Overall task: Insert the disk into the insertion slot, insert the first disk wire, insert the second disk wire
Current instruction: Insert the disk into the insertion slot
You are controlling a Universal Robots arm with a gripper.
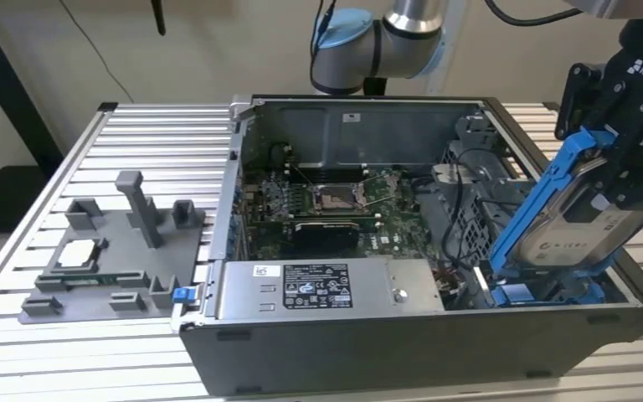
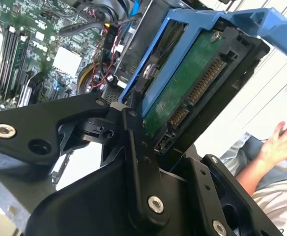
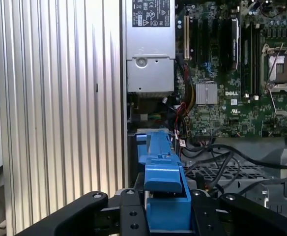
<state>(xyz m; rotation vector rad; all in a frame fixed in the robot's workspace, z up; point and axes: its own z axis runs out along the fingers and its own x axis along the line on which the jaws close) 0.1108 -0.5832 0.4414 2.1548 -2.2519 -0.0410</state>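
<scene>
My black gripper (image 1: 618,180) is shut on the disk (image 1: 576,219), a silver drive in a bright blue carrier frame. The disk stands steeply tilted, upper end toward the exterior view's right. Its lower end rests at the mouth of the insertion slot (image 1: 539,293), the grey bay with blue parts in the case's near right corner. In the second wrist view the disk's green circuit board (image 2: 187,93) and connector face the camera, clamped by a black finger (image 2: 139,147). The first wrist view looks along the blue carrier (image 3: 160,167) down into the case. Black cables (image 3: 222,158) lie beside the bay; I cannot tell which are the disk wires.
The open computer case (image 1: 411,343) sits on a slatted aluminium table (image 1: 154,134). Inside are the labelled power-supply box (image 1: 333,286), the motherboard (image 1: 321,201) and cable bundles (image 1: 467,243). A grey fixture (image 1: 110,251) stands at the exterior view's left. A person's hand (image 2: 281,142) shows beyond the table.
</scene>
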